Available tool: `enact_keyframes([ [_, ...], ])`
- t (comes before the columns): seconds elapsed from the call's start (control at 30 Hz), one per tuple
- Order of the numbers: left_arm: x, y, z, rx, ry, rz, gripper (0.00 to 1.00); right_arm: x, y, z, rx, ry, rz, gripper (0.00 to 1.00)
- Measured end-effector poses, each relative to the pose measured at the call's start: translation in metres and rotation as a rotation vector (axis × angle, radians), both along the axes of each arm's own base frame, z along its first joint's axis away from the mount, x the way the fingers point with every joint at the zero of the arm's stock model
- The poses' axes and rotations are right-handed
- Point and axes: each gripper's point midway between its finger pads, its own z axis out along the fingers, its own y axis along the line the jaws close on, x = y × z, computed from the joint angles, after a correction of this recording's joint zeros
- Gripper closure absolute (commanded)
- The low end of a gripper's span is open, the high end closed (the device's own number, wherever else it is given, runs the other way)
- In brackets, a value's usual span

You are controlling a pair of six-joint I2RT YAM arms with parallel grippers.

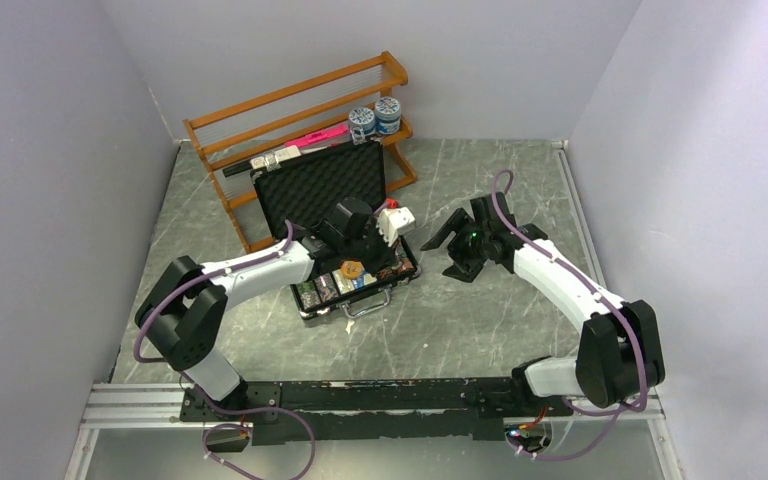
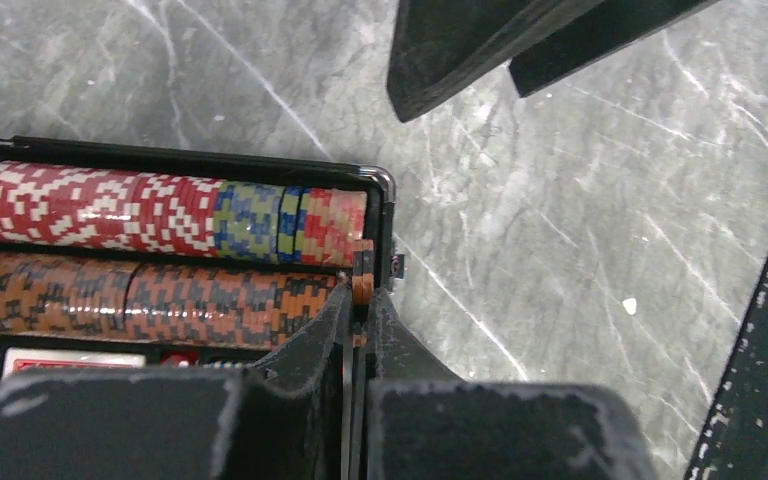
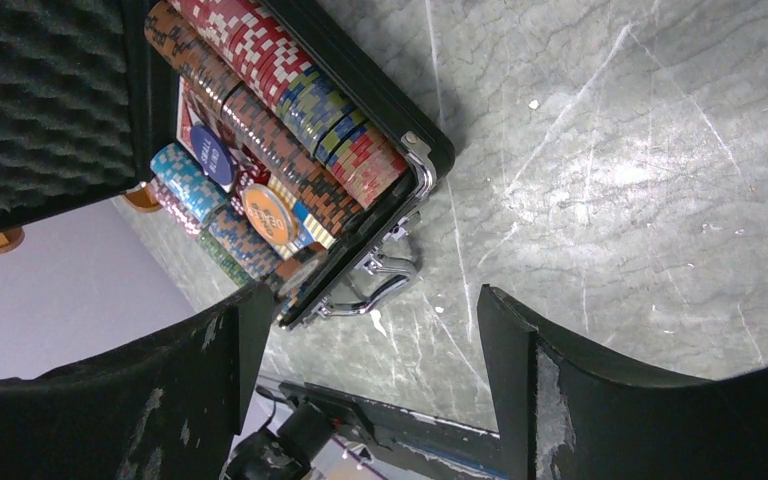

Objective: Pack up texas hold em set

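Briefcase (image 1: 320,190) lies open mid-table, egg-crate foam lid propped back against the orange rack (image 1: 260,110), tray towards the arms. The tray is nearly full: a red-and-white chip row (image 2: 90,205) ending in a few blue-green and red chips, and below it an orange-black row (image 2: 140,295), both lying on edge as ribbed cylinders with patterned rims. An orange button disc (image 3: 265,212) rests on the lower stacks, and the bright metal handle (image 3: 385,285) hangs off the front wall. Left gripper (image 2: 360,290) is clenched edge-on around a single orange chip (image 2: 362,268) at the right end of the orange-black row, hard against the case wall. Judged step: seating one of the last chips. Next move calls for pressing it flush into the slot, then letting go without tipping its neighbours. Right gripper (image 3: 372,300) hangs released and empty over the scratched grey marbled table (image 3: 640,180), just beside the case.
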Motion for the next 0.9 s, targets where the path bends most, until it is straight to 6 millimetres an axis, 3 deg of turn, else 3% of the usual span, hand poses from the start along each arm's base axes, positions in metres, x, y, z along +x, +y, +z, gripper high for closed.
enact_keyframes([
  [0.53,-0.01,0.002,-0.007,0.013,0.048,-0.019,0.95,-0.006,0.0,-0.007,0.005,0.021,0.009,0.21],
  [0.8,-0.01,0.01,-0.026,0.067,0.049,0.019,0.95,-0.006,0.0,-0.008,0.003,0.02,0.013,0.21],
  [0.9,-0.007,0.01,-0.03,0.079,0.04,0.032,0.9,-0.006,0.0,-0.008,0.003,0.02,0.013,0.21],
])
